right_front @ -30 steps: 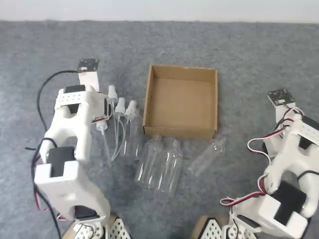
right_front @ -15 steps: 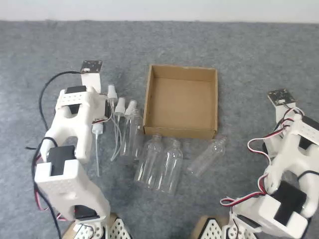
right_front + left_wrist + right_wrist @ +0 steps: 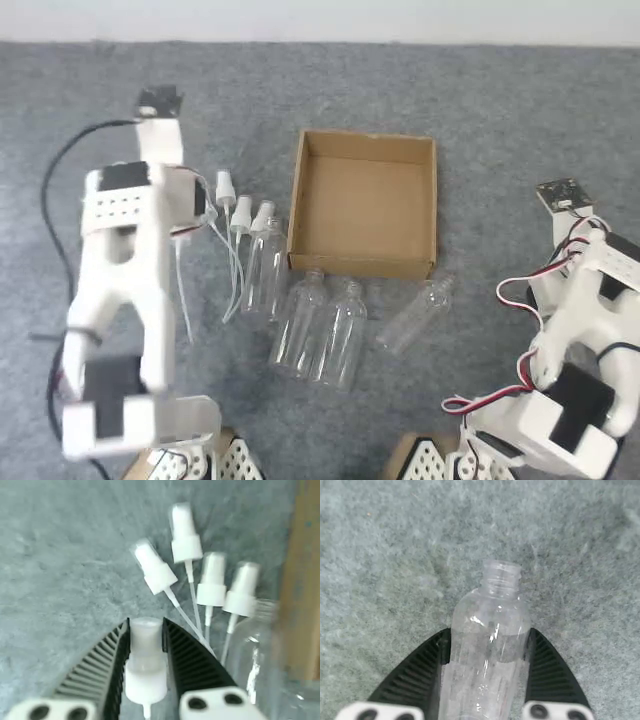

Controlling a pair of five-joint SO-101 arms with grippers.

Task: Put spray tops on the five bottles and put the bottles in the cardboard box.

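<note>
A: Left gripper [image 3: 145, 622] first. Spread or pinching?

B: Pinching. Clamps a white spray top [image 3: 146, 672] by the cap between two ribbed black fingers [image 3: 192, 665], with the nozzle end toward the fingertips and a thin tube poking out behind.

A: And placing that from above?

B: On the raised left arm [image 3: 125, 270], at 9 o'clock from the cardboard box [image 3: 365, 205].

A: Any more tops?

B: Four loose tops [image 3: 185, 530], fanned out on the grey desk [image 3: 480, 110] just past the fingertips, with tubes running back toward the gripper. Between left arm and box, at about 9 o'clock from the box. Nearest the box, with one just beside the neck of a clear bottle [image 3: 262, 275]; hard to tell whether touching.

A: Bottles, then?

B: Four down on the desk. That clear bottle at 7 o'clock from the box, on its side. Next to it a pair of bottles [image 3: 320, 328], flank to flank at 6 o'clock, with open necks right up near the box's front wall. Then a lone bottle [image 3: 415, 315] at 5 o'clock, slanted, apart from the pair.

A: Right gripper [image 3: 488, 631]?

B: Part open around a fifth bottle [image 3: 490, 680]. Straddles the clear body without gripping it, with the open threaded neck reaching past the fingertips over the desk. Right arm [image 3: 580, 330] well apart from the box, at 4 o'clock.
</note>
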